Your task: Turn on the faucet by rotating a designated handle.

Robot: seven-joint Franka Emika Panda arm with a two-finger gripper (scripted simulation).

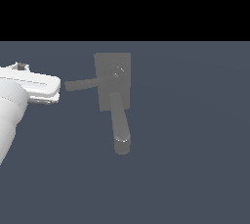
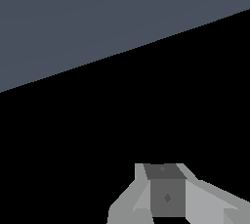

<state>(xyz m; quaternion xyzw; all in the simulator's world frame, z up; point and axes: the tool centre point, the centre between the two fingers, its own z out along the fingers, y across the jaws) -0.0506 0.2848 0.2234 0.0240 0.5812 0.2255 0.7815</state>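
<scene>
The robot's jaws (image 1: 57, 91) sit at the exterior view's left, just short of the handle's (image 1: 82, 84) squared tip; whether they are open or closed cannot be told, and they hold nothing visible. The handle runs from the round hub (image 1: 117, 73) of the faucet (image 1: 114, 82). The thick spout (image 1: 120, 125) points toward the camera over the grey tabletop (image 1: 195, 145).

You find no readable text, label, brand, number or sign anywhere here: the faucet (image 1: 114, 82), the robot's white casing (image 1: 29, 87) and the floor (image 1: 195, 145) all show plain surfaces.
</scene>
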